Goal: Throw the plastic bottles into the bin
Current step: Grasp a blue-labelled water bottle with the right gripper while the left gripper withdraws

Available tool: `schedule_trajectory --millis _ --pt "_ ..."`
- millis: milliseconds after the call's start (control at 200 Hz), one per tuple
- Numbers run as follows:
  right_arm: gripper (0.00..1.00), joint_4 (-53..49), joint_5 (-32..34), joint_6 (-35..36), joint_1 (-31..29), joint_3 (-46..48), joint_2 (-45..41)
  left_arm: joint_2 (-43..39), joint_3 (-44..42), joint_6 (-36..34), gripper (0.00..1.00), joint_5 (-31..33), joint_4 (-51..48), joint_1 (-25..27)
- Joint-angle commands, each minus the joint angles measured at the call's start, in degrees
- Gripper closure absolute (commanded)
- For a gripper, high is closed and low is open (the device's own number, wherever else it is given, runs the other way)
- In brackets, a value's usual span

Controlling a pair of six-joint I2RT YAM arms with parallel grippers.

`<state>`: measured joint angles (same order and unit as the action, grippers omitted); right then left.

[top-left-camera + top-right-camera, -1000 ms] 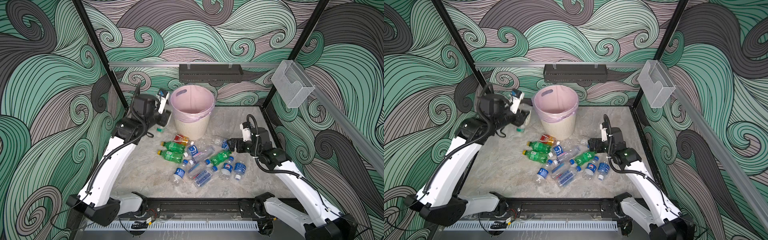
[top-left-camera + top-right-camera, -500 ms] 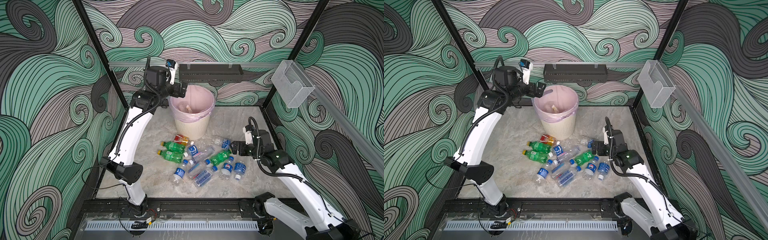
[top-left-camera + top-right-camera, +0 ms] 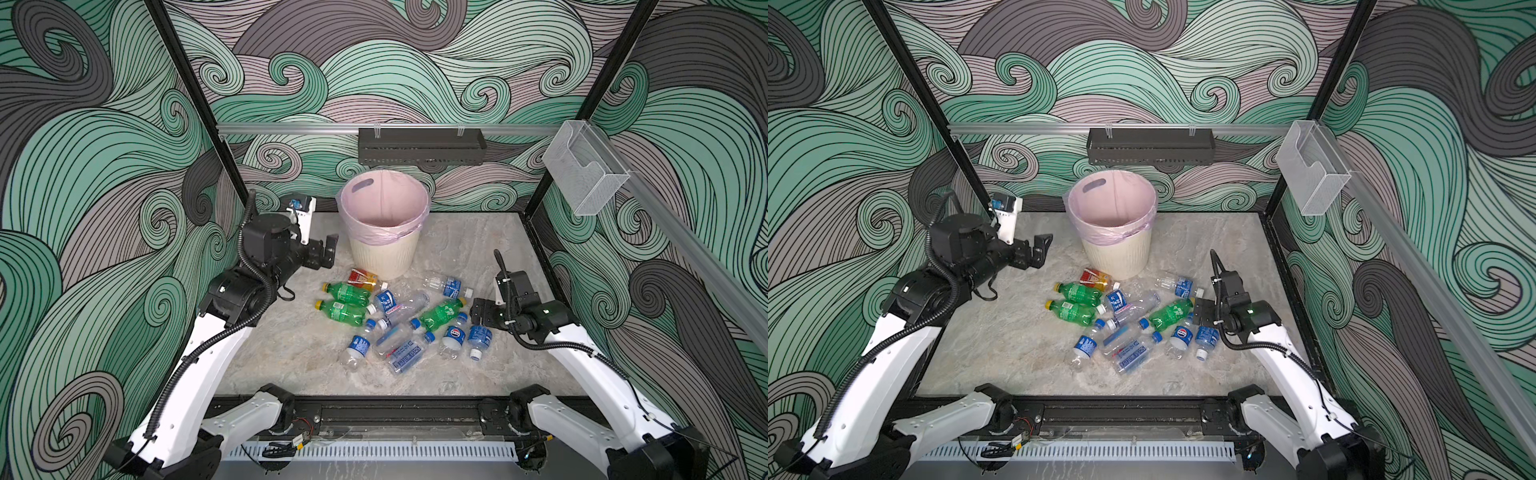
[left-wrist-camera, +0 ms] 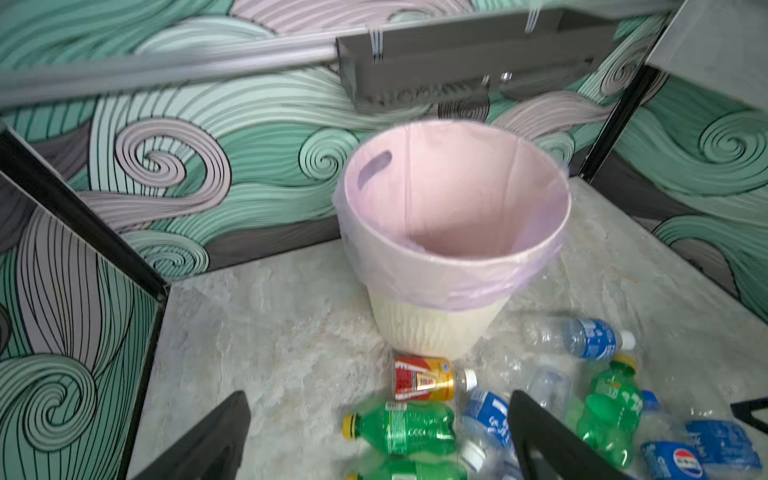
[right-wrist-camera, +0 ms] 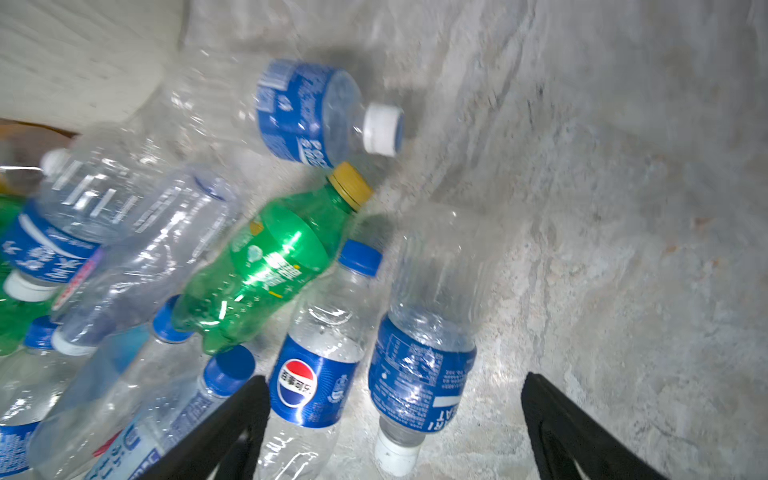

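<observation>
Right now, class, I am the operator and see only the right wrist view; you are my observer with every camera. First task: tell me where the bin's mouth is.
Observer: The bin stands upright at the back of the table, beyond the bottle pile, with its pink-lined mouth facing up.
Operator: Is the left gripper busy?
Observer: No. The left gripper is open and empty, left of the bin.
Operator: Anything close to the bin?
Observer: An orange-red labelled bottle lies just in front of its base.

Crushed plastic bottles [image 3: 440, 313] lie clustered just before the upright, pink-lined cream bin [image 3: 384, 259].
</observation>
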<state>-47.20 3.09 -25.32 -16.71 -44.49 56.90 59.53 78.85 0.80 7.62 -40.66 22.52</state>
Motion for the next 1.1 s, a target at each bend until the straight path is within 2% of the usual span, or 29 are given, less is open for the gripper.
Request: schedule_trajectory --millis 0,305,676,856,1011,1092 --pt "0.07 -2.0 1.4 -4.5 0.8 1.8 1.4 -1.1 -5.6 1.9 0.01 1.7 -3.2 -0.7" --pt "0.08 2.3 1.4 -5.8 1.3 5.6 4.3 -5.3 -17.4 3.7 0.01 1.2 -0.7 -0.7" --pt "0.12 11.5 0.8 -8.0 2.6 8.8 11.8 -6.1 -22.1 3.4 0.01 1.3 0.7 -0.8" --pt "0.23 13.4 -0.4 -8.1 2.7 8.4 14.4 -6.4 -23.9 4.1 0.01 0.8 1.9 -0.7" --pt "0.27 13.5 0.7 -7.7 2.7 7.8 17.1 -7.1 -25.9 4.1 0.01 0.1 3.1 -0.7" --pt "0.33 13.5 0.8 -7.3 2.7 7.3 18.2 -7.1 -26.5 3.7 0.01 0.4 3.4 -0.8"
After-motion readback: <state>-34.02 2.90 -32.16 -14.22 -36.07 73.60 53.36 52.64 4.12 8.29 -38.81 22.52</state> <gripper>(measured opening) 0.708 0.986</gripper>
